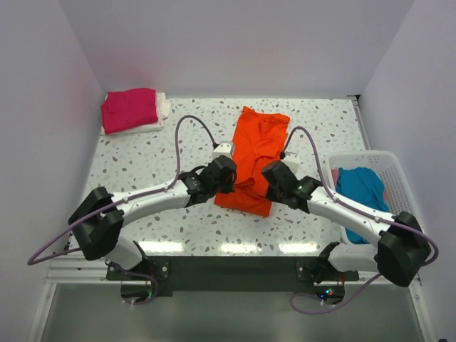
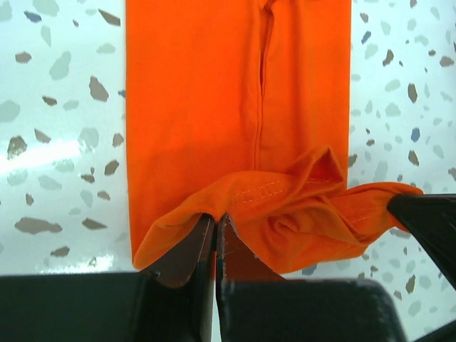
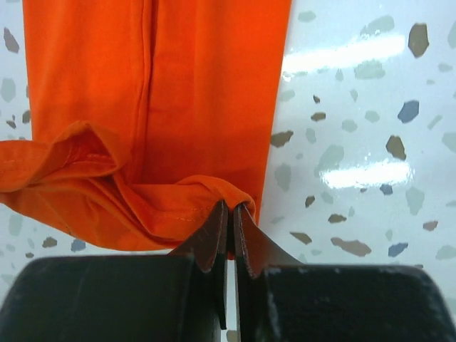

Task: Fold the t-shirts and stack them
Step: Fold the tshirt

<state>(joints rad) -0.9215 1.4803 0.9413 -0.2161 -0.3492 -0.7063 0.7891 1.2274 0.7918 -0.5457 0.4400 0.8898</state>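
Hem corners of orange t-shirt [image 1: 258, 146] pinched by left tool [image 2: 216, 226], right tool [image 3: 229, 216].

spread t-shirt [image 1: 258, 142] centre | folded stack [image 1: 130, 109] far-left | basket [image 1: 392, 178] right

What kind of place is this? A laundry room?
Probably a robot test booth: plain white walls box in a speckled white table, two black-and-white robot arms are mounted at its near edge, and a white slatted plastic basket holds a teal-blue t-shirt.

L fingers [image 2: 189, 251] are pinching near hem of orange t-shirt [image 2: 206, 100], bunching it up; rest is lying flat on speckled tabletop [image 2: 57, 142], w/ crease down centre.
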